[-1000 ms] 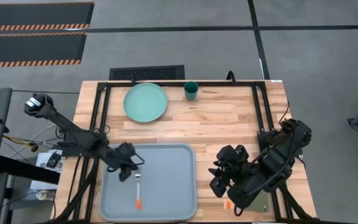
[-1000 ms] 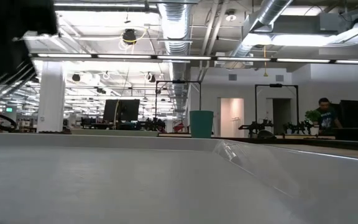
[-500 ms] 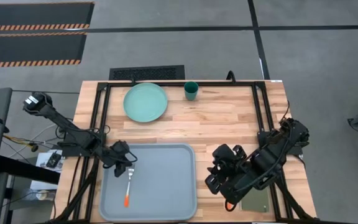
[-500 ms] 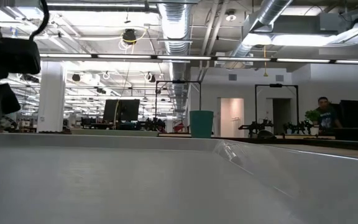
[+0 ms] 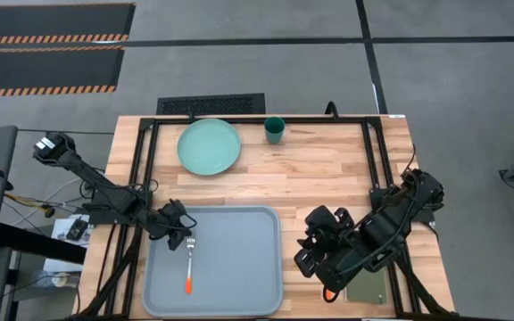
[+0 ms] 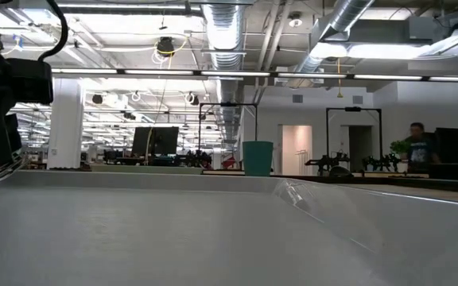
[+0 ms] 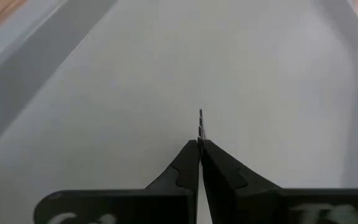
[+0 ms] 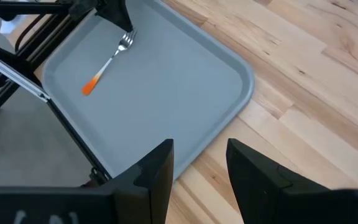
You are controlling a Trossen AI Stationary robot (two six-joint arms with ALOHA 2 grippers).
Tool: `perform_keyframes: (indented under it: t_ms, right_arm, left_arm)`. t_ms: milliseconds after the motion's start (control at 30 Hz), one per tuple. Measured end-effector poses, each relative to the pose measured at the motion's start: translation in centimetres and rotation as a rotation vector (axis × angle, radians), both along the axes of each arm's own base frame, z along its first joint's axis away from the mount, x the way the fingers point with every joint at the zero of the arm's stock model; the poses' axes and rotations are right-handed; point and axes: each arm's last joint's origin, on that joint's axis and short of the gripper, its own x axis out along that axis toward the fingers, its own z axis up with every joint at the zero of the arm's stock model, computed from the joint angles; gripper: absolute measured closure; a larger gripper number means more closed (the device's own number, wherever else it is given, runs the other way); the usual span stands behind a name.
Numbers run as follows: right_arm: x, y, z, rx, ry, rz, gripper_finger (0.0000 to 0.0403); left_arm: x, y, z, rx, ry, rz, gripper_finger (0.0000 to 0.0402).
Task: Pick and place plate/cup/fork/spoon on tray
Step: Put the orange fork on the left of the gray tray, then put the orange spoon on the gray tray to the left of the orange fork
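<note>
The orange-handled fork (image 5: pixel 188 265) lies lengthwise over the left part of the grey-blue tray (image 5: pixel 257 267), prongs toward the far edge. My left gripper (image 5: pixel 184 235) is shut at its pronged end. My right gripper (image 5: pixel 309 260) is open and empty over the wood, just right of the tray. The mint-green plate (image 5: pixel 209 146) and the teal cup (image 5: pixel 275 130) stand on the table's far part. Of the spoon only an orange tip (image 5: pixel 327 292) shows under my right arm. My left gripper holds the fork by its pronged end (image 5: pixel 190 242), coming slanting down from the table's far left. In the left wrist view a thin metal sliver (image 7: pixel 200 121) sticks out between the shut fingertips. The handle (image 8: pixel 89 86) stretches toward the near edge. Whether it rests on the tray I cannot tell.
A small dark green pad (image 5: pixel 369 287) lies at the near right under my right arm. Black frame rails run along the table's left, right and far sides. Bare wood lies between the tray and the plate.
My left gripper has drawn back toward the table's far left with the fork, then come a little way back. The fork has gone left with it, and its orange end has swung left and partly back. My right arm has shifted slightly left.
</note>
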Motion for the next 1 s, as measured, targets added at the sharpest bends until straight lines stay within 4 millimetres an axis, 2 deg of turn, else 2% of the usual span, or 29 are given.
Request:
perform_keyframes:
  t_ms: [400, 1000]
  right_arm:
    - [0.0, 0.0, 0.0, -0.009, 0.003, 0.012, 0.023]
    - [0.07, -0.12, 0.02, -0.011, 0.003, 0.01, 0.023]
  left_arm:
    - [-0.14, 0.09, -0.16, 0.007, 0.022, 0.004, 0.0401]
    - [-0.28, 0.07, -0.28, -0.042, 0.06, 0.027, 0.0349]
